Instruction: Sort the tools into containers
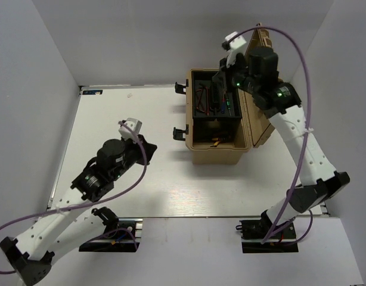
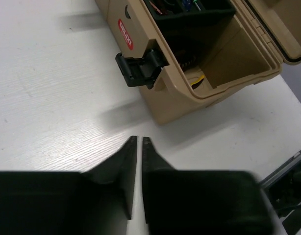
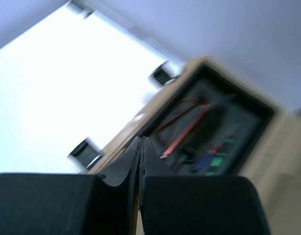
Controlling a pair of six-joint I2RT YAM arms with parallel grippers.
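Observation:
An open tan toolbox (image 1: 216, 156) stands at the back right of the table, with a black tray (image 1: 216, 123) in it. Red-handled tools (image 1: 201, 98) and blue and green-handled screwdrivers (image 1: 228, 106) lie in the tray; the blurred right wrist view shows the red ones (image 3: 182, 132) and the blue and green ones (image 3: 212, 159). Something yellow (image 2: 197, 81) lies under the tray, also seen from above (image 1: 216, 142). My right gripper (image 1: 222, 80) hovers over the tray, shut and empty (image 3: 141, 139). My left gripper (image 1: 148, 146) is shut and empty (image 2: 139, 139) over the table, left of the box.
The box lid (image 1: 261, 56) stands open on the right side. Two black latches (image 1: 180, 132) (image 1: 182, 87) stick out from the box's left wall; one shows in the left wrist view (image 2: 138, 66). White walls enclose the table on three sides.

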